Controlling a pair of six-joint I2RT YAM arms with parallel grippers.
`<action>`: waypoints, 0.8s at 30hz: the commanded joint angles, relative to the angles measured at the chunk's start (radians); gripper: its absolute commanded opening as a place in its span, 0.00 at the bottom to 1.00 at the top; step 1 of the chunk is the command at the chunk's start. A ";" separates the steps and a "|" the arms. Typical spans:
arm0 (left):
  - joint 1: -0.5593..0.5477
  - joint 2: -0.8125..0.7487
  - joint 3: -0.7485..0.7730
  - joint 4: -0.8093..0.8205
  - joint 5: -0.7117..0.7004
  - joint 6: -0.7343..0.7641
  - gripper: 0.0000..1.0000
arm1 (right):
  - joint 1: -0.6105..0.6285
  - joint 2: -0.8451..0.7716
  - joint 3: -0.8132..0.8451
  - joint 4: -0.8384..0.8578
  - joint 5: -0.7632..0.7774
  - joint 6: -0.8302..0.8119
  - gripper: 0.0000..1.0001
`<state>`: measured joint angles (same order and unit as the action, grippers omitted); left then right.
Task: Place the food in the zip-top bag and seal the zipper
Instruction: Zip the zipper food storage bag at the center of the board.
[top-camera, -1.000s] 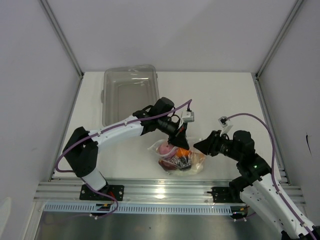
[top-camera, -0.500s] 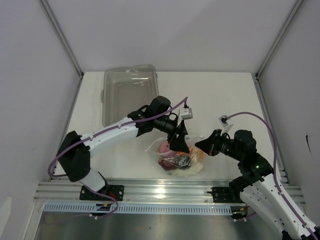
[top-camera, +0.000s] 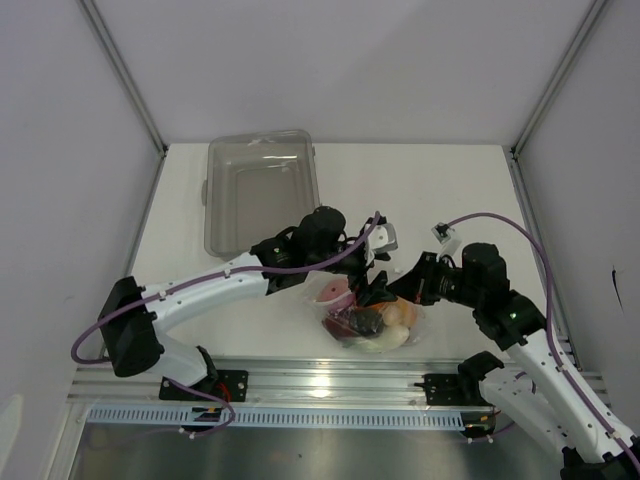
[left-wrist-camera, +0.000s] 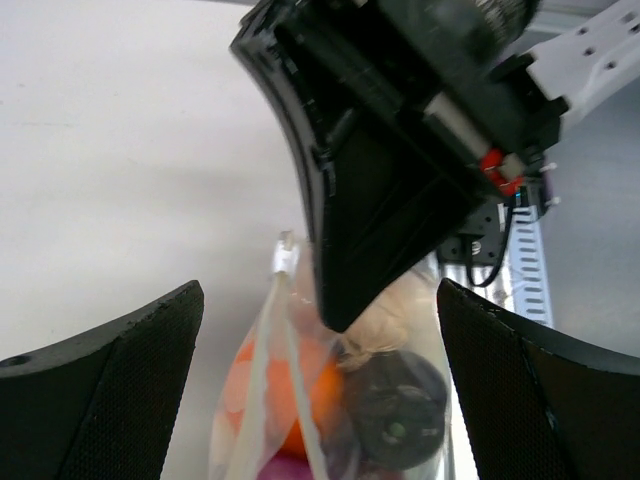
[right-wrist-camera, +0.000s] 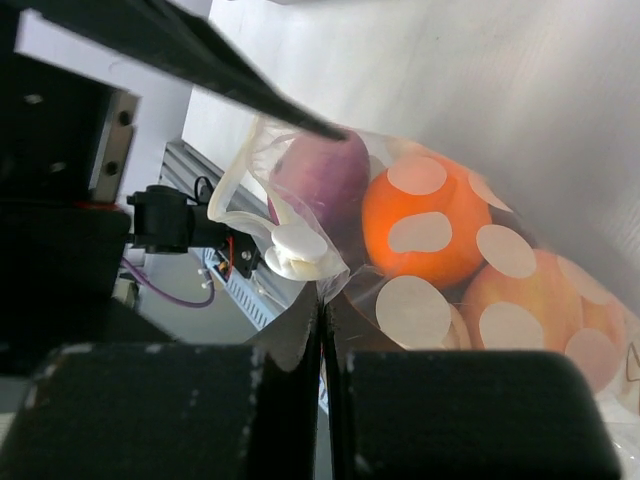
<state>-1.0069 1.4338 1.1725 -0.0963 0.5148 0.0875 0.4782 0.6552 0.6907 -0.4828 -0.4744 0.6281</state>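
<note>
Bag (top-camera: 378, 322) slumped on table (top-camera: 440, 200), with bin (top-camera: 260, 190) beyond the bag and to its left. Inside the bag: orange (right-wrist-camera: 430, 225), peach (right-wrist-camera: 520, 310), pink bulb (right-wrist-camera: 320, 175). Right end effector (right-wrist-camera: 322, 312) pinched shut on the bag's mouth edge, probably to anchor the floppy film. Left end effector (left-wrist-camera: 318, 300) spread wide over that edge, gripping nothing, likely lined up to press the zipper (left-wrist-camera: 283, 290). Loading apparently done; seal not confirmable.
</note>
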 joint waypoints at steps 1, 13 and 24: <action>0.004 0.025 0.024 0.009 -0.042 0.058 1.00 | -0.004 -0.005 0.043 0.012 -0.041 0.024 0.00; 0.062 0.036 0.023 -0.049 0.013 0.130 0.77 | -0.013 -0.025 0.047 -0.003 -0.044 -0.002 0.00; 0.071 0.016 -0.036 -0.059 0.022 0.120 0.34 | -0.023 -0.026 0.040 0.015 -0.063 0.010 0.00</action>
<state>-0.9398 1.4719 1.1339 -0.1680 0.5102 0.1936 0.4606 0.6411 0.6907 -0.5049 -0.5041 0.6308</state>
